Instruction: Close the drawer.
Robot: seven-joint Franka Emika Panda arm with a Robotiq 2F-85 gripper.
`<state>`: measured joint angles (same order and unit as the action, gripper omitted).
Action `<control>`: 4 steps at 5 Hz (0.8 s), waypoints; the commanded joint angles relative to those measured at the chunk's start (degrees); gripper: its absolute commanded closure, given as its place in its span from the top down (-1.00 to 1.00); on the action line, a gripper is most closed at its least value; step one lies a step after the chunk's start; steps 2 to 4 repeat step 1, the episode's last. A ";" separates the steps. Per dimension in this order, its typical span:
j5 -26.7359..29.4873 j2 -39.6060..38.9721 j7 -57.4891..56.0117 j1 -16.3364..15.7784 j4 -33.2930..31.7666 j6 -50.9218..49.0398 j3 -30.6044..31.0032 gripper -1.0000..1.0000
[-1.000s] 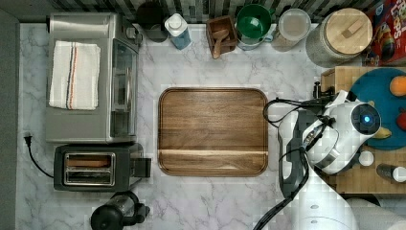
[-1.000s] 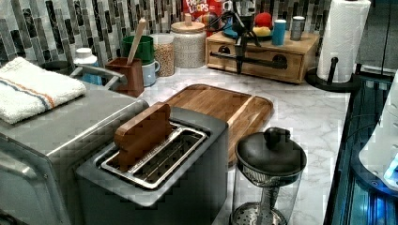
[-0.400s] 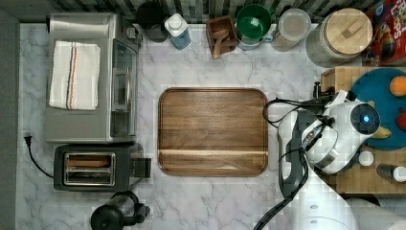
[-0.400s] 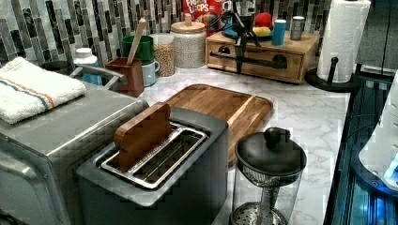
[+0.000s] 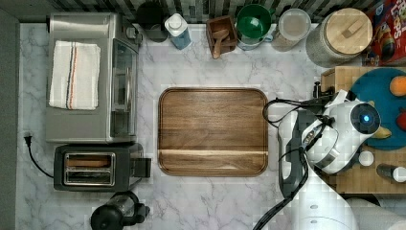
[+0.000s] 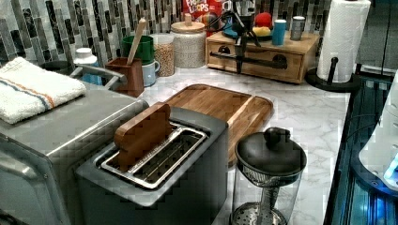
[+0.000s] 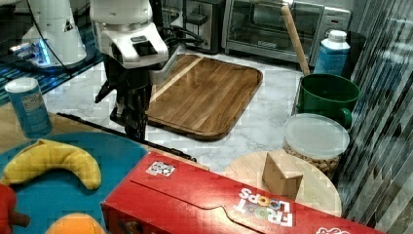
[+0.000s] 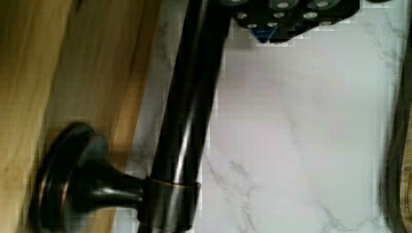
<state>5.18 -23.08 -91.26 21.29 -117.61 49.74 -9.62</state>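
Drawer front sits right at my gripper, black bar handle just beside my fingertips; can't tell if my jaws are open or closed.

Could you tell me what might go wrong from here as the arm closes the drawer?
1. The hand sits right at the black bar handle of the drawer. If it slips along or off the round bar, the push could skew the drawer.
2. A hard push home might jolt the blue cup and grey cup standing on the top above it.
3. The arm's loose cables hang beside the wooden tray and could snag its edge.
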 commanded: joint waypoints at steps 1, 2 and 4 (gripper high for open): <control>-1.30 0.18 -1.80 5.65 8.34 3.08 -5.60 -1.00; -1.30 0.18 -1.80 5.65 8.34 3.08 -5.60 -1.00; -1.30 0.18 -1.80 5.65 8.34 3.08 -5.60 -1.00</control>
